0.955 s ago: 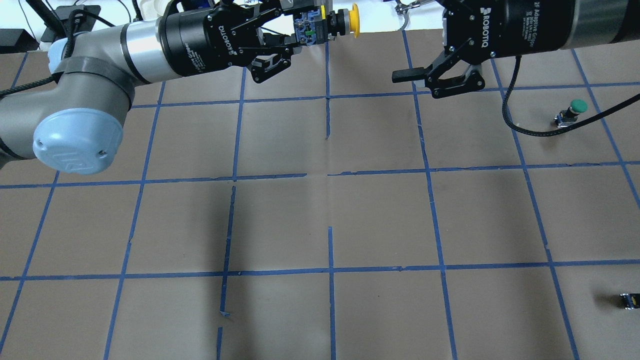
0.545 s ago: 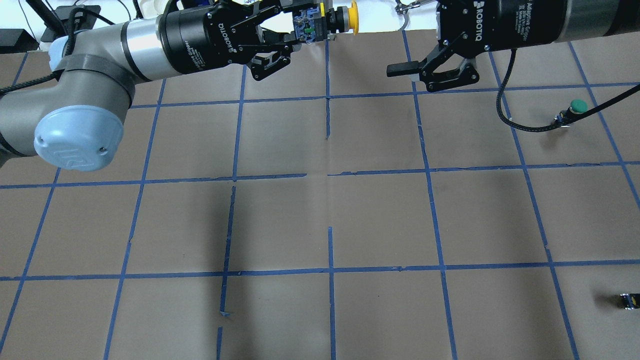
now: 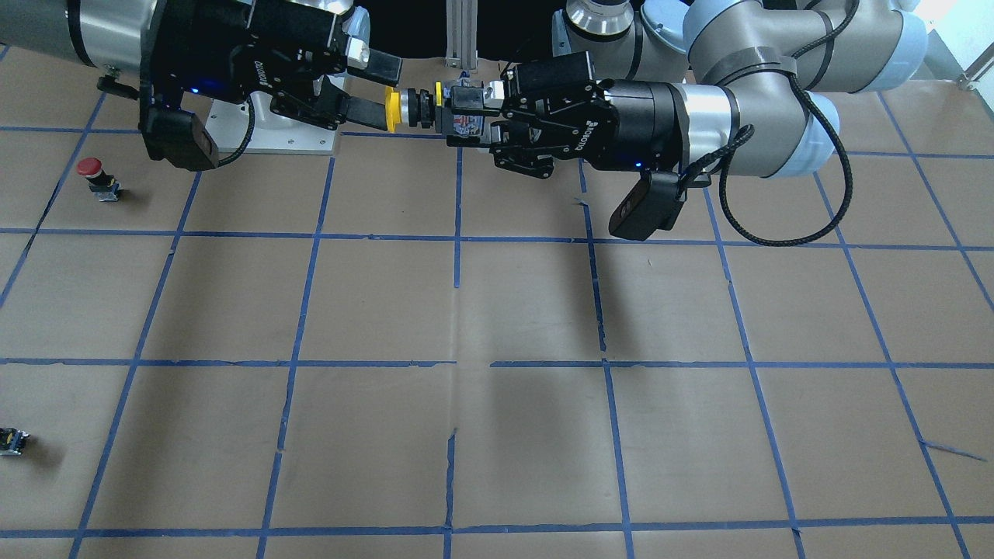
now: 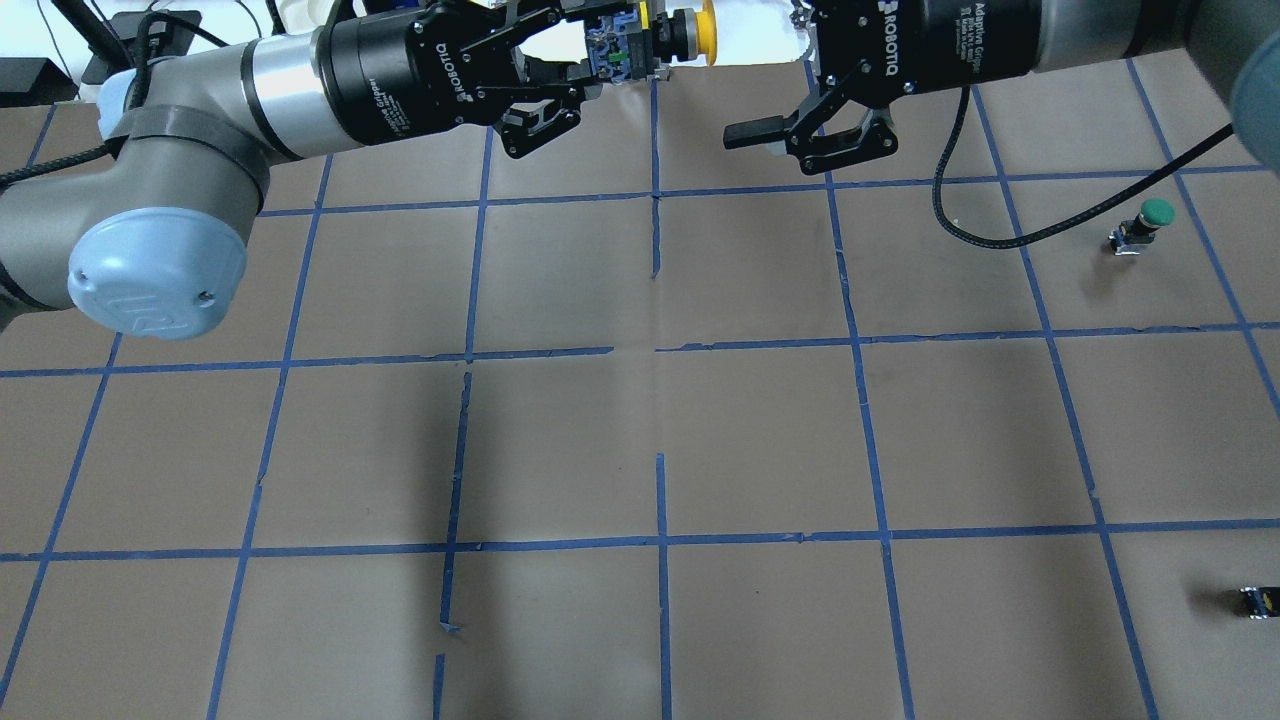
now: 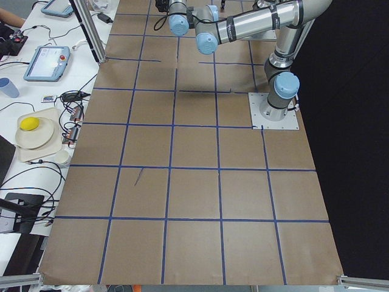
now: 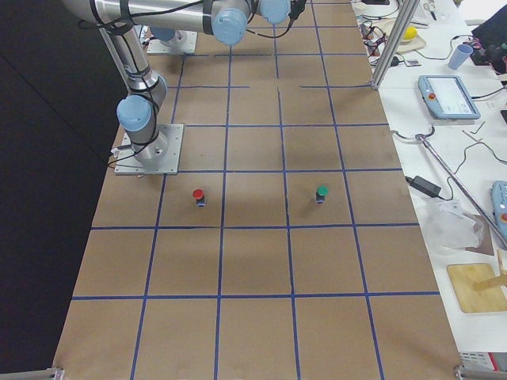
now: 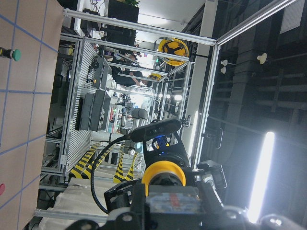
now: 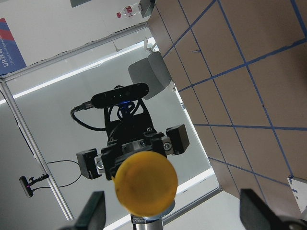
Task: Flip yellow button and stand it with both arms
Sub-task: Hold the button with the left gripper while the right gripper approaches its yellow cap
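The right end effector [image 3: 390, 93], spread, has slid toward the yellow button [image 3: 422, 109] pinched by the left end effector [image 3: 472, 118].

ROBOTIQ in white on left gripper [image 4: 605, 60], also right gripper [image 3: 378, 89]; right one adds "Adaptive Gripper".

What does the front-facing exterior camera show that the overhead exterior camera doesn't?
Only front-facing: a push button's red cap. Only overhead: a push button's green cap. Both: the left gripper holding the yellow mushroom-cap button in the air, the open right gripper facing its cap, and a push button's grey-black body at the frame's edge, its cap cut off from view.
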You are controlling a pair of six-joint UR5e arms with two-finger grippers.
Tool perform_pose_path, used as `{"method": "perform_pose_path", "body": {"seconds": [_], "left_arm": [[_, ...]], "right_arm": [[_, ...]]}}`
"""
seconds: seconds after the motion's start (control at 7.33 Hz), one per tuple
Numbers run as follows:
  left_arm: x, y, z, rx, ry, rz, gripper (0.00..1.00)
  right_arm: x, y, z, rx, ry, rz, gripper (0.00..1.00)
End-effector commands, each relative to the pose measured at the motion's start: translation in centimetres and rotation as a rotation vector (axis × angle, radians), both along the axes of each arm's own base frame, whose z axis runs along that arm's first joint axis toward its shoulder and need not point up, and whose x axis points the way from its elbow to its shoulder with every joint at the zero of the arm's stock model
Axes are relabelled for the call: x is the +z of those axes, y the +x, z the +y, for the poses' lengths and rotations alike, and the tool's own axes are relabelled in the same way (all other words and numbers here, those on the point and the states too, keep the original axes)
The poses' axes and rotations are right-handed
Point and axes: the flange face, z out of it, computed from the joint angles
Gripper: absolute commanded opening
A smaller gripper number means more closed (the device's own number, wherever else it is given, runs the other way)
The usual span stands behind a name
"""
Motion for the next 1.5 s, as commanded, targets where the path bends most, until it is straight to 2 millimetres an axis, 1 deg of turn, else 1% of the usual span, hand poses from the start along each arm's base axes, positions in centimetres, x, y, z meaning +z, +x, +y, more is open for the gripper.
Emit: {"method": "perform_pose_path", "body": {"seconds": [0.0, 0.14, 0.27, 0.41, 0.55, 0.68, 0.82, 0.95, 1.09, 1.23, 1.36], "left_arm": [[0.0, 0.0, 0.0, 0.000, 0.000, 0.000, 0.01], [0.1, 0.0, 0.0, 0.000, -0.001, 0.000, 0.01], [0.0, 0.0, 0.1, 0.000, 0.000, -0.003, 0.01], [-0.1, 0.0, 0.0, 0.000, 0.002, -0.003, 0.01], [0.0, -0.1, 0.1, -0.002, -0.001, -0.003, 0.01], [0.2, -0.1, 0.2, -0.002, -0.003, -0.003, 0.01], [0.5, 0.0, 0.3, 0.000, -0.010, -0.004, 0.01], [0.3, -0.1, 0.2, -0.002, -0.007, -0.003, 0.01], [0.4, -0.1, 0.3, -0.002, -0.009, -0.004, 0.01], [0.5, 0.0, 0.3, 0.000, -0.010, -0.004, 0.01], [0.5, -0.1, 0.4, -0.002, -0.012, -0.007, 0.05]], "right_arm": [[0.1, 0.3, -0.3, 0.004, -0.014, 0.001, 0.97], [0.3, 0.2, -0.5, 0.006, -0.088, 0.014, 0.97], [0.2, 0.1, -0.4, 0.006, -0.093, 0.027, 0.97], [0.5, 0.0, -0.5, 0.002, -0.101, 0.027, 0.92], [1.3, 0.0, -0.1, -0.002, -0.113, 0.016, 0.80], [1.8, -0.1, 0.1, -0.006, -0.121, 0.016, 0.62], [1.9, -0.2, 0.1, -0.008, -0.119, 0.016, 0.44], [1.8, -0.1, 0.1, -0.006, -0.121, 0.016, 0.24], [1.9, -0.2, 0.0, -0.007, -0.127, 0.017, 0.17], [1.8, -0.2, 0.0, -0.006, -0.128, 0.020, 0.16], [1.9, -0.2, 0.0, -0.007, -0.128, 0.020, 0.16]]}}
